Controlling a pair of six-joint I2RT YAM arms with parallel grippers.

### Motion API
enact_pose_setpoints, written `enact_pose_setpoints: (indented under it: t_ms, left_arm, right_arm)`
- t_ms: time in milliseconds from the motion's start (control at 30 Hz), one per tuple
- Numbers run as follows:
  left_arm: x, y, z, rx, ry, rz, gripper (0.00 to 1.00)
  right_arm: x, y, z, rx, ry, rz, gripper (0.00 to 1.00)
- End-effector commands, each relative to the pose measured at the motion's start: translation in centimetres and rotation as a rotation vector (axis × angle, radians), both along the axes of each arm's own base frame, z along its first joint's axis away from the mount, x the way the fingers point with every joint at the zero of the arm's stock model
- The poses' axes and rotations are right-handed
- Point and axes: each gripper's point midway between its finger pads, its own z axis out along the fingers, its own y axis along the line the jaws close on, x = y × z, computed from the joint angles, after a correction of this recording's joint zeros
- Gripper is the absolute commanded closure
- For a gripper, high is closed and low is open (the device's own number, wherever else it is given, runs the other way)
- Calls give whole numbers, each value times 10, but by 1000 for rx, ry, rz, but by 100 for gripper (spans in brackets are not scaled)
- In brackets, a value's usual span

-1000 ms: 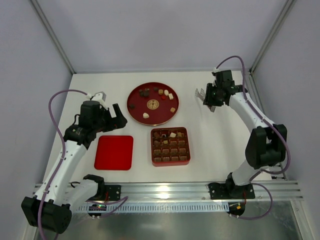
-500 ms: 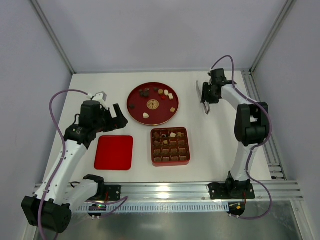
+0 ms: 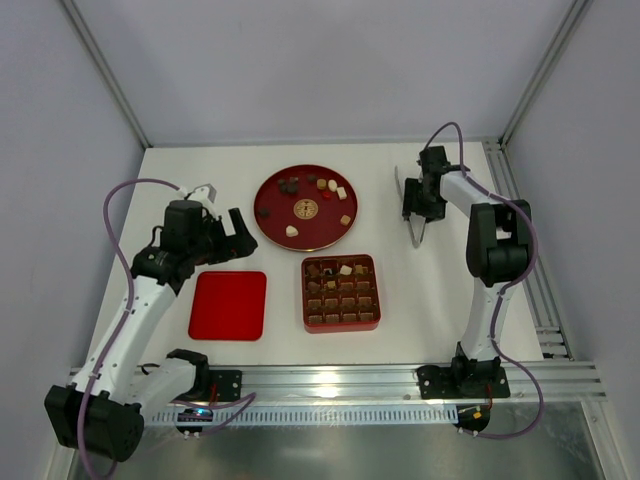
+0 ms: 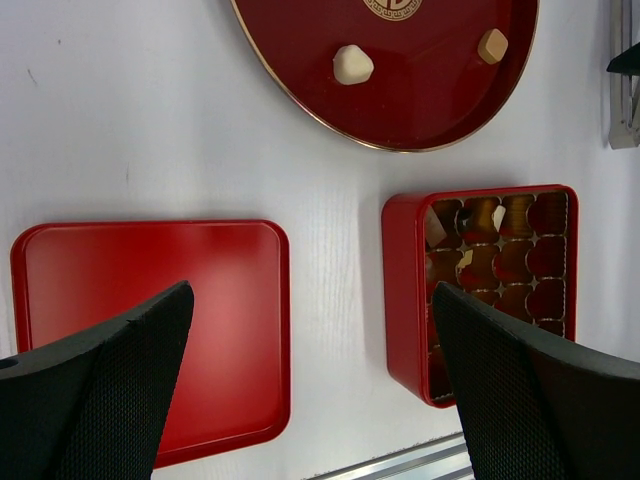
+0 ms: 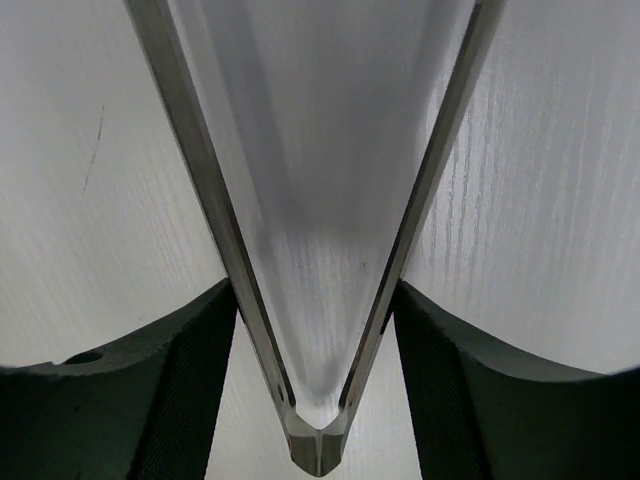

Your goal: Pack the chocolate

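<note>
While right jaws open around metal tongs (image 5: 318,450), tips out of frame, left jaws apart, red box (image 4: 402,290) partly hidden.

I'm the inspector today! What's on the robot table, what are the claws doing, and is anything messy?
Surface: white table, no spills seen.
Job's things: chocolates loose on the round red plate; a few sit in the red box; the red lid lies beside it.
Clutter: nothing seen.
Claws: left claw open, empty; right claw opening around metal tweezers.
Cables: a purple cable loops over each arm.
Surroundings: pale walls; metal rail at near edge.
</note>
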Motion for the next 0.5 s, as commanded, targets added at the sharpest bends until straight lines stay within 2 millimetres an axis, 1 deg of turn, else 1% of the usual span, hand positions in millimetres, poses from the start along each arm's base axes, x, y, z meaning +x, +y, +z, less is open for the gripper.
enact_pose_setpoints:
  t_ms: [0, 100, 267, 400, 433, 467]
  left_arm:
    - [3, -1, 1, -5, -13, -1, 0]
    - [4, 1, -1, 2, -5, 4, 0]
    - [5, 2, -6, 12, 13, 10, 0]
    - [6, 4, -12, 23, 36, 24, 0]
    - [6, 5, -14, 25, 44, 31, 0]
    - [7, 5, -14, 28, 45, 35, 0]
  right_arm:
    - [-1, -7, 1, -33, -6, -14, 33]
    - [-4, -5, -4, -30, 5, -16, 29]
    - [-6, -3, -5, -30, 11, -12, 23]
    - [-7, -4, 3, -26, -3, -23, 18]
    - [-8, -3, 10, -17, -19, -30, 16]
    - [-8, -1, 13, -11, -28, -28, 16]
